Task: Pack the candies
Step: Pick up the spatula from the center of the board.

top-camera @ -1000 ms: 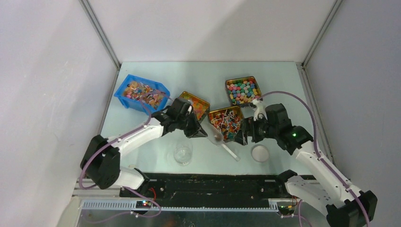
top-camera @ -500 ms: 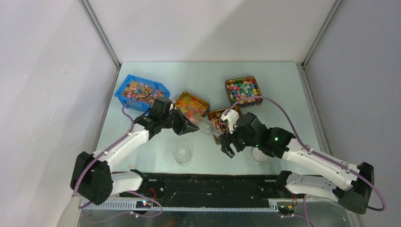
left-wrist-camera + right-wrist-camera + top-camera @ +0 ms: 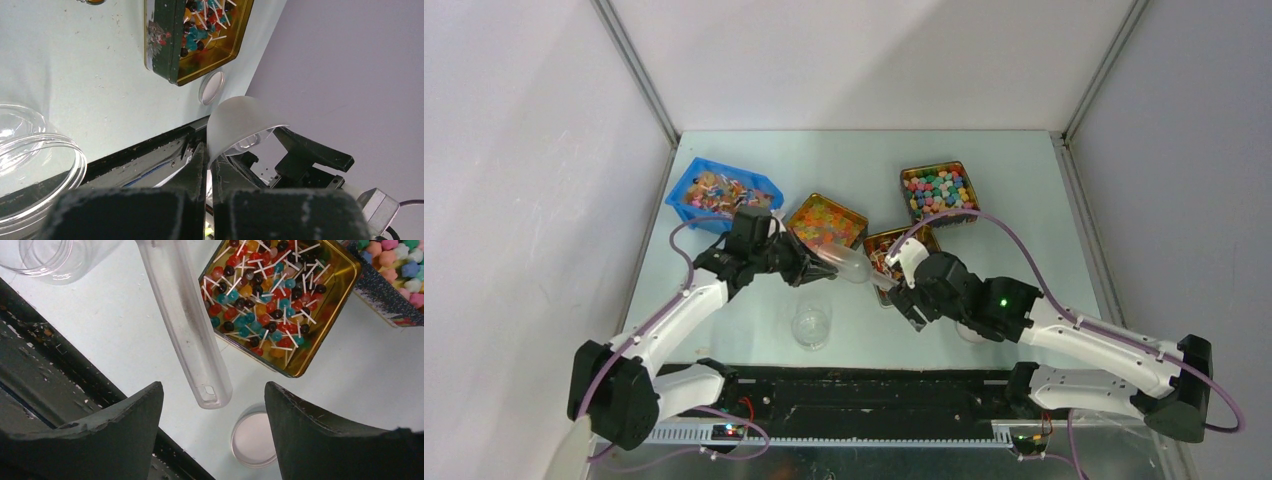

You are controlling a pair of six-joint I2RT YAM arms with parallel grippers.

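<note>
Right wrist view: scoop (image 3: 185, 325) handle sits mid-frame between parted jaws of the right gripper (image 3: 214, 390), offered by the left gripper (image 3: 207, 155) clamped on its bowl, seemingly for handover.

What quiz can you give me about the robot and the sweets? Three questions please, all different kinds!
1. Pick one: what is the left gripper holding?
A) a clear scoop
B) a round lid
C) a blue bin
2. True or false: the jar is full of sweets.
3. Are the jaws of the right gripper open or shut?

Key
1. A.
2. False. The jar looks empty, and the candies with white sticks lie in the gold tin.
3. Open.
</note>
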